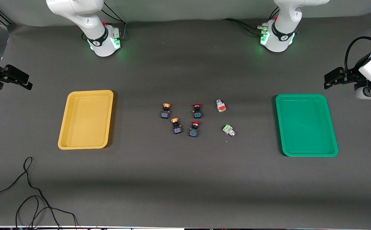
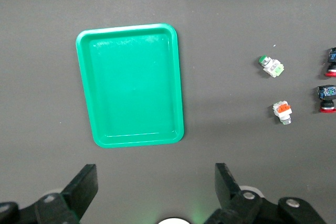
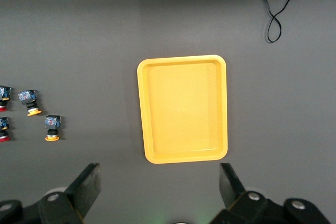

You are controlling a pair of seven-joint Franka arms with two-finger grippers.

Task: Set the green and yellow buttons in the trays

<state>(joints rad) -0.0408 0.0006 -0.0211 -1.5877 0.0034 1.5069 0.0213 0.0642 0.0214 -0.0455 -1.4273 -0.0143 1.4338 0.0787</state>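
Observation:
Two black buttons with yellow-orange caps [image 1: 166, 110] [image 1: 176, 125] lie mid-table; they also show in the right wrist view [image 3: 30, 101] [image 3: 52, 127]. A pale button with an orange-red face [image 1: 220, 105] [image 2: 282, 112] and one with a green face [image 1: 228, 129] [image 2: 271, 66] lie toward the green tray [image 1: 305, 124] [image 2: 131, 85]. The yellow tray [image 1: 86, 119] [image 3: 182, 108] is at the right arm's end. My left gripper [image 1: 327, 81] [image 2: 156, 174] is open and empty, high beside the green tray. My right gripper [image 1: 27, 83] [image 3: 159, 171] is open and empty, high beside the yellow tray.
Two black buttons with red caps [image 1: 197, 110] [image 1: 194, 129] lie between the yellow-capped and the pale ones. A black cable [image 1: 28, 191] loops on the table near the front camera at the right arm's end. Both trays hold nothing.

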